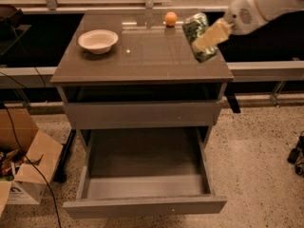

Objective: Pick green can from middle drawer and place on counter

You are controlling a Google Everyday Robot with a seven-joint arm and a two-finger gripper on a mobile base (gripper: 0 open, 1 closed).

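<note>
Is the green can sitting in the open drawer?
No, the end effector holds the can up above the counter.
</note>
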